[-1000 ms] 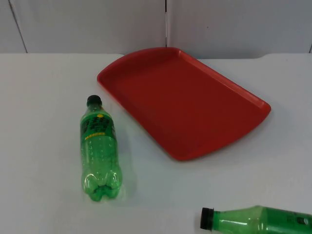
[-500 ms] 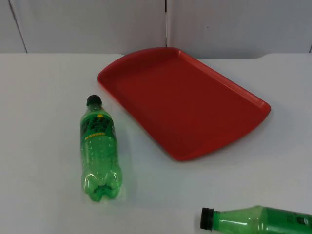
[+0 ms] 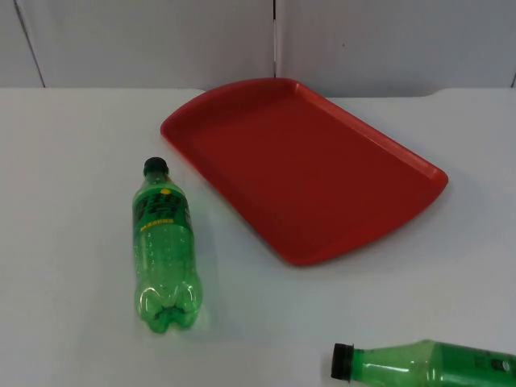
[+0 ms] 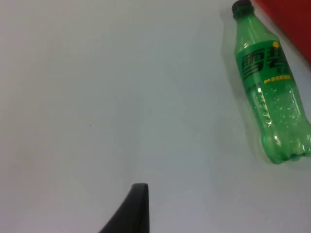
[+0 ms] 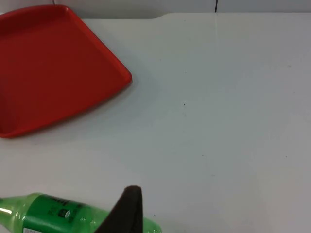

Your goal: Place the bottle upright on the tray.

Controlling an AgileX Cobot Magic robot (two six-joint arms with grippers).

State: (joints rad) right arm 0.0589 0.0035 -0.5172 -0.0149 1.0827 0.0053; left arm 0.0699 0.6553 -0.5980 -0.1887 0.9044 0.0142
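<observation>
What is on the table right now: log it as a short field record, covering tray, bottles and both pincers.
tray: red tray, on the white table, nothing on it
bottle 1: green bottle lying on its side beside the tray, apart from it, black cap toward the wall
bottle 2: second green bottle lying on its side at the table's near edge
left pincer: fingertip above bare table, holding nothing
right pincer: fingertip near the second bottle
task state: no bottle upright

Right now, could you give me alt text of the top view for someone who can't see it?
An empty red tray sits on a white table. A green bottle lies on its side to the tray's left, black cap toward the wall, and a second green bottle lies at the near edge.
</observation>
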